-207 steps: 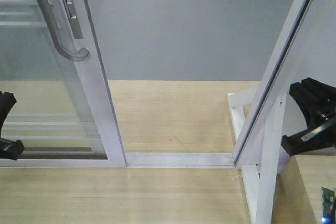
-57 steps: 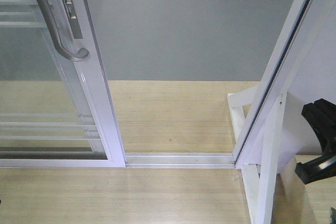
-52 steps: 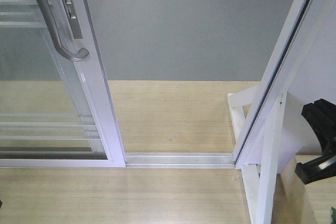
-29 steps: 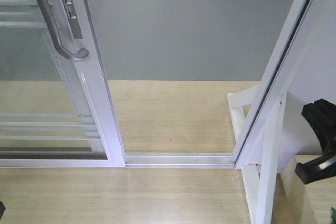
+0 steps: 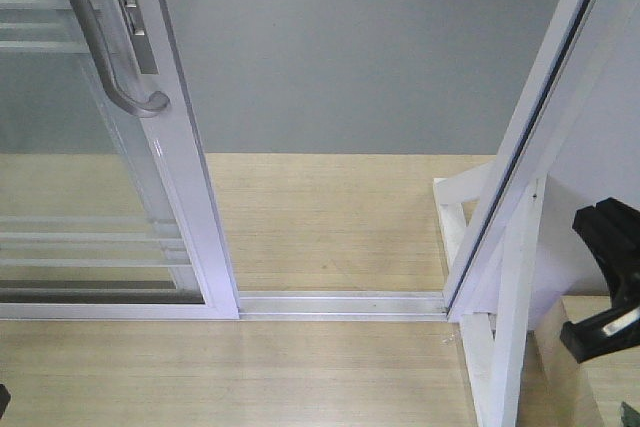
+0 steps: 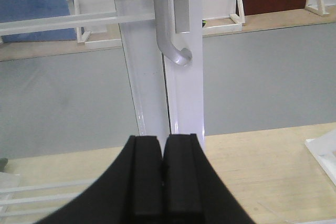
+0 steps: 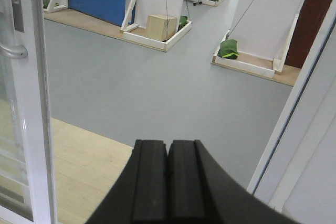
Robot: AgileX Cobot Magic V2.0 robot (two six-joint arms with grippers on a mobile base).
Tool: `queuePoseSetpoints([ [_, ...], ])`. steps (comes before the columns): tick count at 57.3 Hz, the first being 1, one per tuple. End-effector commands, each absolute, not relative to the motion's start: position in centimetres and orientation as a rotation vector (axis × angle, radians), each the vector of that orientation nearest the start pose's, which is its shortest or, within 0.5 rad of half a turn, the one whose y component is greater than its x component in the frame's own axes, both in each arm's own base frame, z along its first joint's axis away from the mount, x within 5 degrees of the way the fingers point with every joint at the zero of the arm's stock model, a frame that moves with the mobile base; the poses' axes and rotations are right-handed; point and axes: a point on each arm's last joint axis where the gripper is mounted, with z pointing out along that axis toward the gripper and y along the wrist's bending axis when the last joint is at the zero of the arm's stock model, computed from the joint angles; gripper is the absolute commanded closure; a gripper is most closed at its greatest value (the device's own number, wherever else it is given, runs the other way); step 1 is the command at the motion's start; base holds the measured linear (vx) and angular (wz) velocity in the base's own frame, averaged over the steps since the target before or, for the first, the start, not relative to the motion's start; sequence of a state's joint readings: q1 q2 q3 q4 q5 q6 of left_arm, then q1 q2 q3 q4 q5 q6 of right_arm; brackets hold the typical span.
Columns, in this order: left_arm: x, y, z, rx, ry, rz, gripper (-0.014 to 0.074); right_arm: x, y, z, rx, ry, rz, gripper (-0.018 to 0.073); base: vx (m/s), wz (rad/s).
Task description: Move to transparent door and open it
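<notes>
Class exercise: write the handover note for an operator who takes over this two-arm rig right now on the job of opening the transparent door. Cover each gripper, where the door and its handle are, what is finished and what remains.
Left gripper: shut, empty, pointed at the door's frame edge below the handle, not touching it.
Right gripper: shut, empty, facing the open gap and the grey floor beyond.
Transparent door: slid to the left of the front view, its grey bar handle free, with a wide gap along the floor track to the slanted white frame post on the right.
Done: the base is at the door, which stands open.
Left: probably nothing more; confirm the gap is wide enough.
</notes>
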State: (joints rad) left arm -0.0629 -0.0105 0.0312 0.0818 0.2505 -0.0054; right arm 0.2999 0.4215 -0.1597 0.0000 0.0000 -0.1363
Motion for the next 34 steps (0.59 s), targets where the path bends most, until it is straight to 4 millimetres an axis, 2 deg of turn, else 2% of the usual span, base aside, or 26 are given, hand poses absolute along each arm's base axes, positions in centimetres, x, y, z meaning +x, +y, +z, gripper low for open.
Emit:
queuePoseSetpoints([
  [1,5.6,-0.3,18.3,0.101,1.678,0.006,0.0603,8.7,2.7,23.6,-0.386,1.57,0.09,0.0568,0.0,0.0],
  [11,5.6,-0.3,18.3,0.101,1.678,0.006,0.0603,6.6,2.1,20.8,-0.372,1.459,0.086,0.0568,0.0,0.0],
  [21,5.6,-0.3,18.3,0.101,1.678,0.006,0.0603,5.5,1.6,20.6,-0.352,1.428,0.075,0.0568,0.0,0.0],
  [34,5.6,-0.3,18.3,0.101,1.678,0.006,0.0603,5.5,0.8,20.6,-0.192,1.446,0.022,0.0568,0.0,0.0],
])
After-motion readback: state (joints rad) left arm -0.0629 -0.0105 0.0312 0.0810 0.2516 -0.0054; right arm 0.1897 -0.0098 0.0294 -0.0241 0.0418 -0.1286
